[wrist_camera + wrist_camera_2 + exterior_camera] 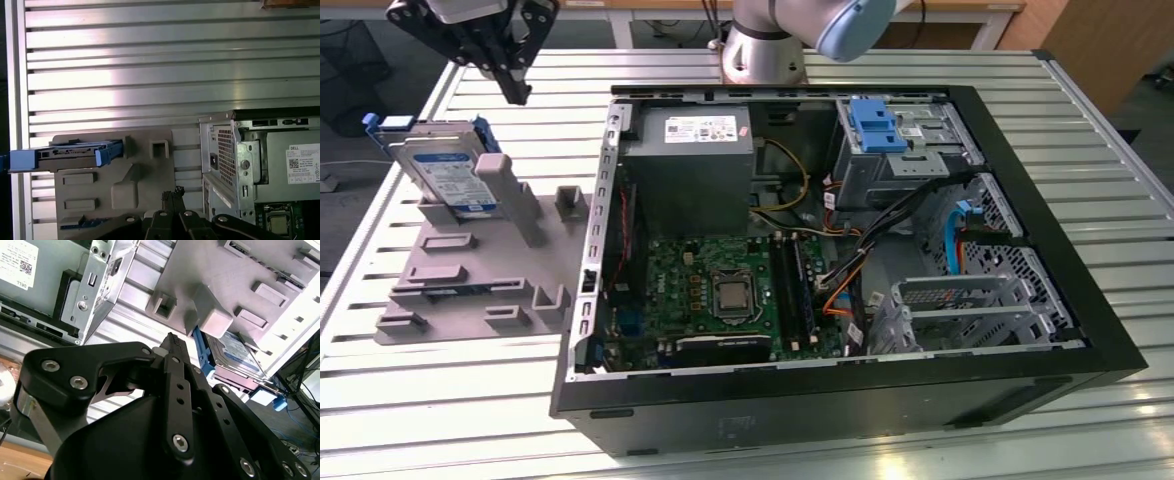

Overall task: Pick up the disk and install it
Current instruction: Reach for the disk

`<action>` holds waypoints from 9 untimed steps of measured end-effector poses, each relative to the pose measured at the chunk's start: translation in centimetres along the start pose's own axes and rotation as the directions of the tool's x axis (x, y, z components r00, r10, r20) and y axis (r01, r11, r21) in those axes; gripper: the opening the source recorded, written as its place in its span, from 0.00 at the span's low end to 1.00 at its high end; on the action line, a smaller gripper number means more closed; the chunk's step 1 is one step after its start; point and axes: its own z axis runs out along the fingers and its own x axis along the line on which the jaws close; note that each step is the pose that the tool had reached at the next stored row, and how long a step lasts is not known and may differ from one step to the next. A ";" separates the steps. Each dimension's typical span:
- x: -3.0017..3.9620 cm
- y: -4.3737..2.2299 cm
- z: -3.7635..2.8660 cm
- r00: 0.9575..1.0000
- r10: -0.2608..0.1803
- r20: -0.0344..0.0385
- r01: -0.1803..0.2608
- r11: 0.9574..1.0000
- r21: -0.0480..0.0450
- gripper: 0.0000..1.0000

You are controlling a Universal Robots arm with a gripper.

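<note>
Silver with blue side rails, the disk (pixel 447 172) stands on its edge and leans a little at the exterior view's left. It is tucked into a grey holder plate (pixel 467 285) that lies flat on the worktop (pixel 440 400), which is made of shiny metal slats. A grey post of the holder stands right in front of the disk. Above the disk hangs the black gripper (pixel 518 92), pointing down. It is apart from the disk and touches nothing. Its fingers (pixel 176 365) are pressed together and hold nothing, as the second wrist view shows. In that view the disk's white-and-blue label peeks out just past the tip. In the first wrist view the disk looks like a thin blue and grey strip in the holder. Beside the holder, toward the middle of the exterior view, lies a big black computer case (pixel 854 415) on its side with its cover off. Inside it, by the far wall, sits a grey power supply box (pixel 687 165) with a white sticker. Nearer the camera is a green motherboard (pixel 707 290). Behind the case stands the round base of the robot arm (pixel 767 45). Further to the exterior view's right, a blue plastic latch (pixel 871 125) sits on a metal bay. Black cables run across, and a silver drive cage (pixel 961 300) full of little holes sits by the case's right wall.
</note>
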 end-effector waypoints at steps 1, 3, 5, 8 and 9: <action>0.16 0.02 0.01 1.000 0.000 0.000 0.000 1.000 0.000 0.11; 0.44 0.04 0.03 1.000 0.000 0.000 0.000 1.000 0.000 0.11; 0.72 0.11 0.04 1.000 0.000 0.000 0.000 1.000 0.000 0.11; 1.06 0.16 0.06 1.000 0.000 0.000 0.000 1.000 0.000 0.11; 1.15 0.16 0.05 1.000 0.000 0.000 0.000 1.000 0.000 0.11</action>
